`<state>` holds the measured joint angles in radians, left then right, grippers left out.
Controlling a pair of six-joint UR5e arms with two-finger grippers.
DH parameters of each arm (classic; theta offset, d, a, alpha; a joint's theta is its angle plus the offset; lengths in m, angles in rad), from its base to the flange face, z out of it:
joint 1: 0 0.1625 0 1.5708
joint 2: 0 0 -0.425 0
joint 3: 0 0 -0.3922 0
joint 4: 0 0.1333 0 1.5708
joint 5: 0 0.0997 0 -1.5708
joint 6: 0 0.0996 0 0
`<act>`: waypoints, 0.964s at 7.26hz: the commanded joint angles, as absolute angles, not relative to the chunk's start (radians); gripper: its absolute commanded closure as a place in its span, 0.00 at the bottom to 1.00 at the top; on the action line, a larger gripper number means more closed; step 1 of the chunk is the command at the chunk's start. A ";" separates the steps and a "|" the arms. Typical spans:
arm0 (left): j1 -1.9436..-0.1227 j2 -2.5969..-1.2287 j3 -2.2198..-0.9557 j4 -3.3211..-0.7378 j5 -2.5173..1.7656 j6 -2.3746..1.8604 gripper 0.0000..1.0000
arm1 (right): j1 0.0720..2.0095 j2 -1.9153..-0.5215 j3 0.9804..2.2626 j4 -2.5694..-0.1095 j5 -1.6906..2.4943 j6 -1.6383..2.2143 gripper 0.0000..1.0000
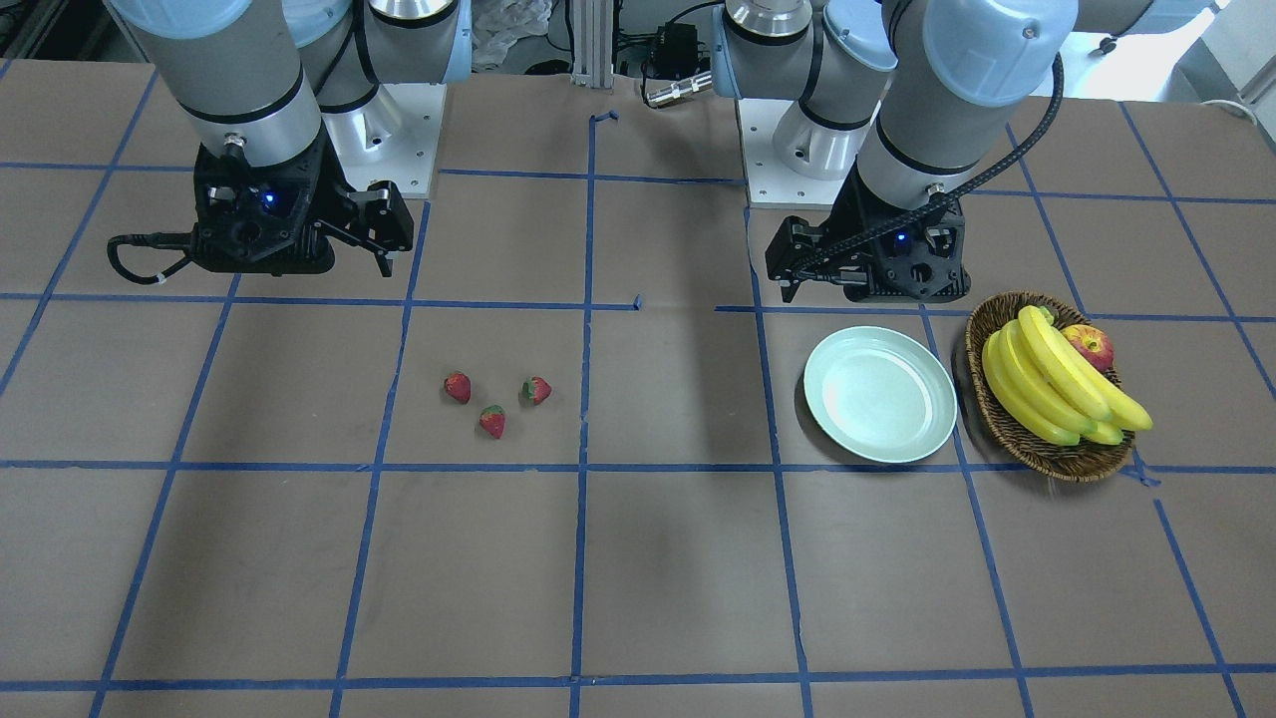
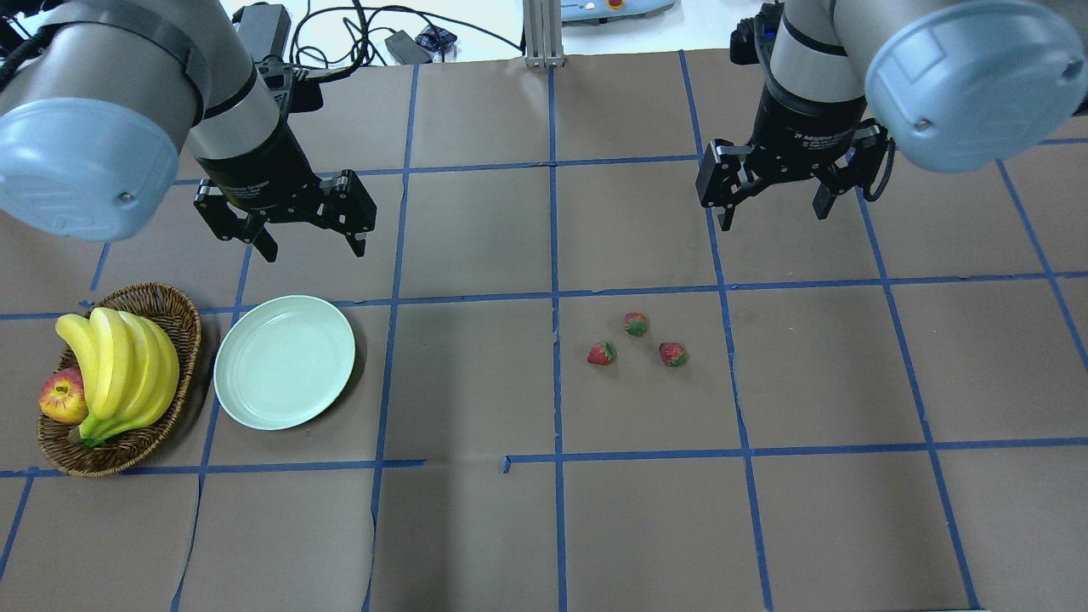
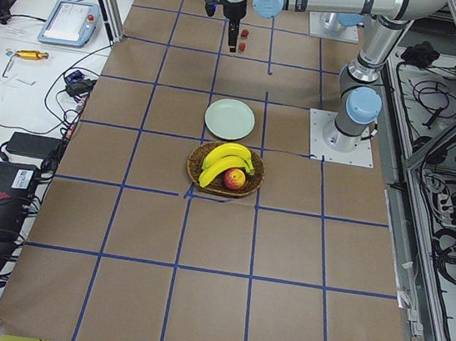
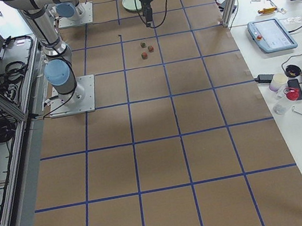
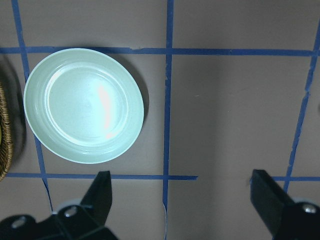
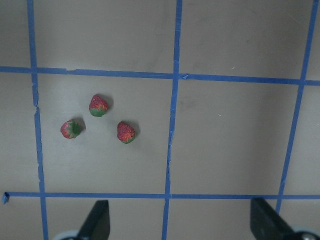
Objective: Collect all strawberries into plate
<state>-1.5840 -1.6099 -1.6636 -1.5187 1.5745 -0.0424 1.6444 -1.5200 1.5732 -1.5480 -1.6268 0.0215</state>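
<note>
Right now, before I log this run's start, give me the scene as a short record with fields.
strawberries: three, apart, on table, none on plate
plate: empty, beside basket
basket: holds bananas and apple
left gripper: open, empty, raised near plate
right gripper: open, empty, raised near strawberries

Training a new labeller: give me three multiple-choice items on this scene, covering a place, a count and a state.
1. The plate is: A) beside the basket B) inside it C) on the floor
2. How many strawberries are on the table? A) two B) three C) five
3. The right gripper has its jaws: A) shut on a strawberry B) shut on the plate C) open, empty
Answers: 1 A, it sits next to the basket; 2 B, three lie clustered; 3 C, jaws spread with nothing between.
</note>
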 commanded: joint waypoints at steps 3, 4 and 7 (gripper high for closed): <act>-1.583 -1.603 -1.663 -1.517 1.578 -0.043 0.00 | 1.646 -1.520 1.574 -1.526 -1.624 0.021 0.00; -1.585 -1.608 -1.664 -1.520 1.575 -0.046 0.00 | 1.646 -1.520 1.574 -1.526 -1.624 0.021 0.00; -1.585 -1.609 -1.664 -1.526 1.575 -0.046 0.00 | 1.649 -1.520 1.574 -1.529 -1.623 0.021 0.00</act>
<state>-1.5845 -1.6082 -1.6643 -1.5255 1.5761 -0.0459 1.6477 -1.5202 1.5738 -1.5281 -1.6235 0.0215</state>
